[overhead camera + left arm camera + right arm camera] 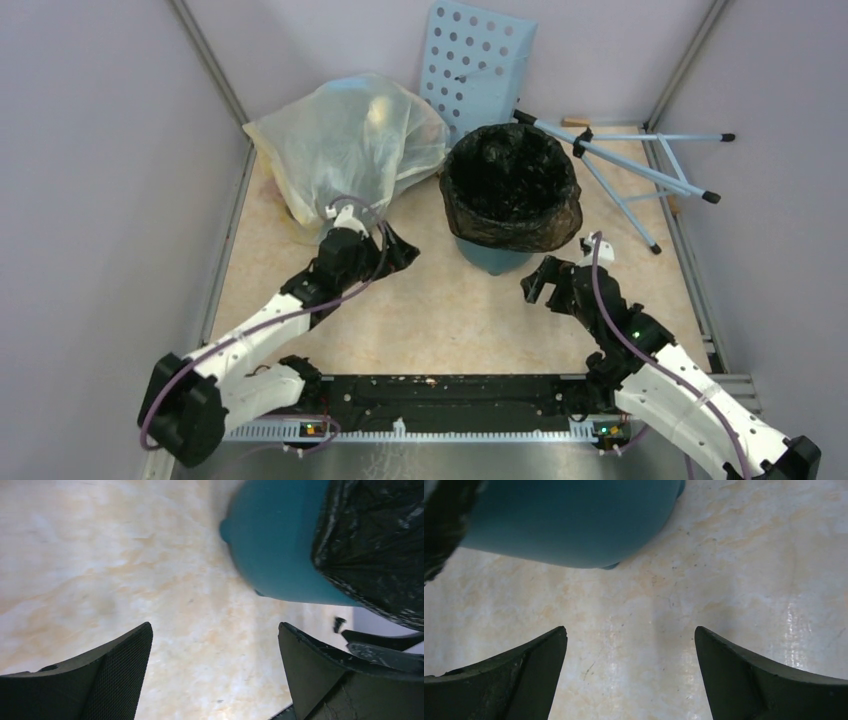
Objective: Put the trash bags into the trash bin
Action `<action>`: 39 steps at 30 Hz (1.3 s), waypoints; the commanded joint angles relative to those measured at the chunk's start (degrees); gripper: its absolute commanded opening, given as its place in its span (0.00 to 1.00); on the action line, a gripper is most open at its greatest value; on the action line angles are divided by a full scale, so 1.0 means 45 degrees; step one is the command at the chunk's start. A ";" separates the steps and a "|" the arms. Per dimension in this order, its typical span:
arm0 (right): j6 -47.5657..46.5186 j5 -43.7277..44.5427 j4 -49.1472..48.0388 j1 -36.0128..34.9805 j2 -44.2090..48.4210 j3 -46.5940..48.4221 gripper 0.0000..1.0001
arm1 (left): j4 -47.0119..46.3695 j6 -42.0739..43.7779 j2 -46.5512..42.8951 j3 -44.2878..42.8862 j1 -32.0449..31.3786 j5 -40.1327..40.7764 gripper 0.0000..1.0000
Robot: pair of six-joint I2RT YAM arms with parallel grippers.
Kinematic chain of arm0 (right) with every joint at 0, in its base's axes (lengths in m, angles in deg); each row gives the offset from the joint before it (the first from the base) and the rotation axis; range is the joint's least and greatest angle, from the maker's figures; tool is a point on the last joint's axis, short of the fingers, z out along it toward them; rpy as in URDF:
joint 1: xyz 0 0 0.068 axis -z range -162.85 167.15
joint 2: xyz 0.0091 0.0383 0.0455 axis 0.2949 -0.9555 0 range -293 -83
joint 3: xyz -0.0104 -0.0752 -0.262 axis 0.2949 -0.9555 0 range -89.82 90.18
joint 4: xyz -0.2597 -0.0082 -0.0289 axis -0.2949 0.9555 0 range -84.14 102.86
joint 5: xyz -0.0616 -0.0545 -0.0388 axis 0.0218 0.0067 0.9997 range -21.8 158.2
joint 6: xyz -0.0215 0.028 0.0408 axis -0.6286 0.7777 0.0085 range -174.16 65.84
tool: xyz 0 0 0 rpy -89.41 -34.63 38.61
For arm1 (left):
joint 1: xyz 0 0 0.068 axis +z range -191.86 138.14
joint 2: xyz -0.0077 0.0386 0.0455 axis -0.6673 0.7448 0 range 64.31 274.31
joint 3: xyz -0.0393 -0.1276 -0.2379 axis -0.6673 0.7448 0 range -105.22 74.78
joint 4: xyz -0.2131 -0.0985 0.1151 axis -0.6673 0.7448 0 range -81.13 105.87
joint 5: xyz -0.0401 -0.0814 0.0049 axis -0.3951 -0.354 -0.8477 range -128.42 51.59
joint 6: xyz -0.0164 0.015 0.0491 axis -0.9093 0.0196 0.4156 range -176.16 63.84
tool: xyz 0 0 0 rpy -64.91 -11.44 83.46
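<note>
The teal trash bin [497, 256] stands at the middle back of the floor. A glossy black trash bag [511, 186] lines it and folds down over its rim. The bin [278, 545] and the bag's skirt [375, 545] fill the upper right of the left wrist view. The bin's base [569, 522] fills the top of the right wrist view. My left gripper [400, 250] is open and empty, left of the bin. My right gripper [537, 285] is open and empty, just right of the bin's base, over bare floor.
A large translucent yellowish-white bulging bag [345, 145] sits at the back left, close behind my left wrist. A pale blue panel with round holes [475, 65] leans on the back wall. A light blue folded stand [640, 165] lies at the back right. Walls close in both sides.
</note>
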 commanded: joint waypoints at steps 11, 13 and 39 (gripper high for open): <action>-0.3681 0.2484 -0.3029 0.3300 -0.2144 0.0354 0.99 | 0.1513 0.5902 -0.3778 0.1203 -0.0005 0.5000 0.99; -0.4216 0.2290 -0.3552 0.4266 -0.2399 0.0319 0.99 | 0.1301 0.6454 -0.3487 0.1199 0.0000 0.5580 0.99; -0.8924 -0.0448 -2.1710 0.6887 -1.1849 -0.3349 0.97 | -1.0114 1.0186 0.3458 0.3657 0.5013 0.2825 0.99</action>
